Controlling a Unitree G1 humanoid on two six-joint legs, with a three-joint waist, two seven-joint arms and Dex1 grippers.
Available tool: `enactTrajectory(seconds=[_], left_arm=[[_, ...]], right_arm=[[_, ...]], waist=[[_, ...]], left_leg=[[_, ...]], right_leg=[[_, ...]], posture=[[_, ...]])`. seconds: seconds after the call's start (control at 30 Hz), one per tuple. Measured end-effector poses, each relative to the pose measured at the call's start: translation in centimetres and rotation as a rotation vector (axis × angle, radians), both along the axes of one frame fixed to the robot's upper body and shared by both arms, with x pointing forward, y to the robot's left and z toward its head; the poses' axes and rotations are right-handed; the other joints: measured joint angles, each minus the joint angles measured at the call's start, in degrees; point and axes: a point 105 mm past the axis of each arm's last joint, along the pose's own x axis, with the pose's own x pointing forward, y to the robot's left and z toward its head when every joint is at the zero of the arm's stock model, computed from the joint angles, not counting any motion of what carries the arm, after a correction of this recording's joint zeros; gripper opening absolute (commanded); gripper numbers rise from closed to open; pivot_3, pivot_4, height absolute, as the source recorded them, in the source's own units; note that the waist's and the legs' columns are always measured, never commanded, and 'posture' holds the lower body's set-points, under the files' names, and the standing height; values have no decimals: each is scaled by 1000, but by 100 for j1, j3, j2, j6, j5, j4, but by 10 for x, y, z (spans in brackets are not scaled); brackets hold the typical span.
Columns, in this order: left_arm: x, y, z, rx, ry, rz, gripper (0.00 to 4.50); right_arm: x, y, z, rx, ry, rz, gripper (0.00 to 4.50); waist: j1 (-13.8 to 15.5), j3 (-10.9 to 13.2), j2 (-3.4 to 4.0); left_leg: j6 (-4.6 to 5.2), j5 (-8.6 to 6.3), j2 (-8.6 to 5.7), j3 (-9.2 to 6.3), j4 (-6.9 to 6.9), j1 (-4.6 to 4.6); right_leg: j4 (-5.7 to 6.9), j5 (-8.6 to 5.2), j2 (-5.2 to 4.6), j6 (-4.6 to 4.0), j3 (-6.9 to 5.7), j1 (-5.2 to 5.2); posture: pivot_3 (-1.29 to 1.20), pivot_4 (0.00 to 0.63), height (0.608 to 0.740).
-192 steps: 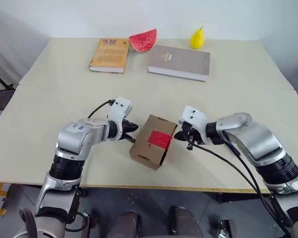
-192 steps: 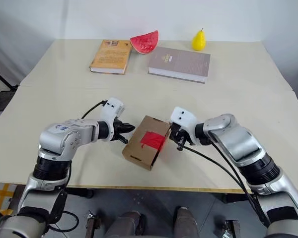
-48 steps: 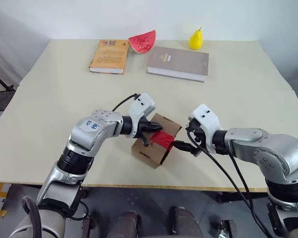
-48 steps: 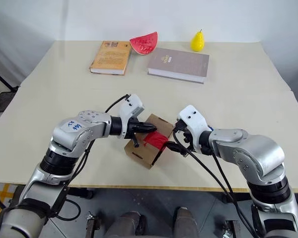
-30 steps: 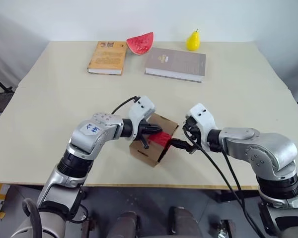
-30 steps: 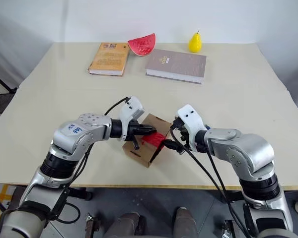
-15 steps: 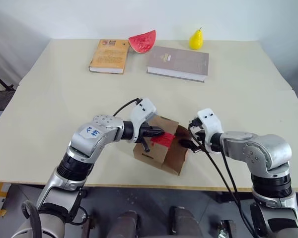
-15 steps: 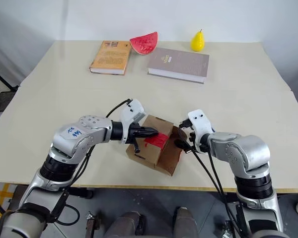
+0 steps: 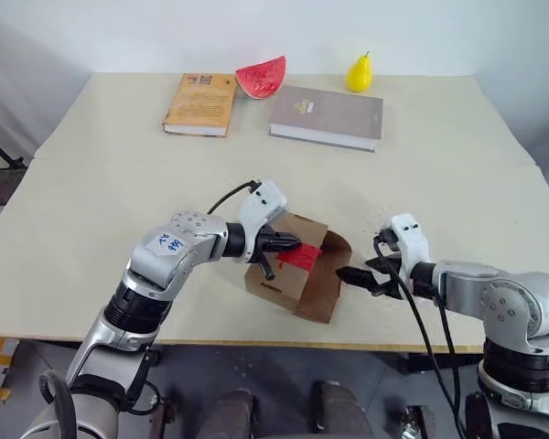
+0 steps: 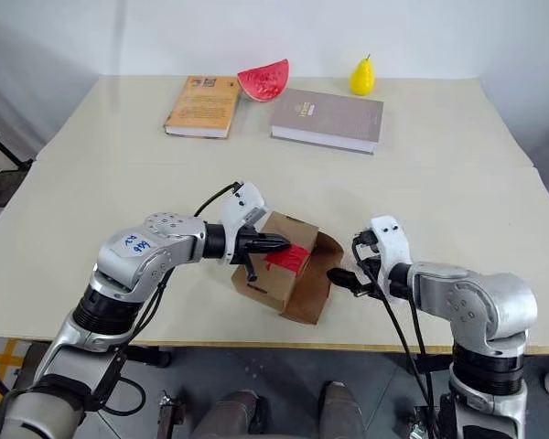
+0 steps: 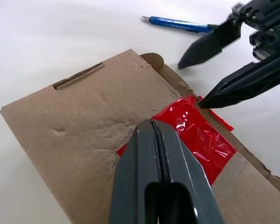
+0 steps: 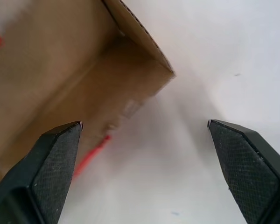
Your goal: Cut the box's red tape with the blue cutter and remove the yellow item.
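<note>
The brown box (image 9: 279,274) sits near the table's front edge, its right flap (image 9: 323,285) swung open and hanging down its right side. The red tape (image 11: 196,135) is on the top, at the seam. My left gripper (image 9: 291,244) is shut, its tips resting on the box top right beside the tape. My right gripper (image 9: 359,277) is open and empty, just right of the hanging flap and clear of it. The blue cutter (image 11: 177,23) lies on the table right of the box, behind the right gripper's fingers. The yellow item is hidden.
At the table's far side lie an orange book (image 9: 201,102), a grey book (image 9: 328,115), a red watermelon slice (image 9: 262,77) and a yellow pear (image 9: 358,73). The table's front edge (image 9: 284,345) runs just below the box.
The box's right flap has swung open and down. My right gripper has drawn back to the right, away from the flap, and rolled. The left gripper has stayed on the box top.
</note>
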Motion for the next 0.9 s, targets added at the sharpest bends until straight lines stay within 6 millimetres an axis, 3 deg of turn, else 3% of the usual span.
enactTrajectory(seconds=[0.37,0.7,0.8,0.9], left_arm=[[3,7,0,13,3,33,0],[4,7,-1,17,3,44,0],[4,7,-1,19,1,49,0],[4,7,-1,18,0,50,0]], right_arm=[[8,26,-4,117,31,42,4469],[12,48,-9,94,15,112,4469],[14,49,-9,87,16,113,3870],[16,52,-12,100,30,107,2902]], waist=[[-144,-12,-16],[-157,-30,-38],[-164,-33,-44],[-172,-33,-44]], left_leg=[[-7,-1,14,2,0,25],[-14,-4,22,7,0,33],[-15,-4,24,11,0,36],[-17,-6,28,11,-1,36]], right_leg=[[0,-1,12,-2,17,9],[-1,-2,21,-4,71,9],[0,-2,22,-5,76,9],[0,-3,22,-7,77,8]], posture=[[0,150,740],[0,150,740],[0,150,740],[0,150,740]])
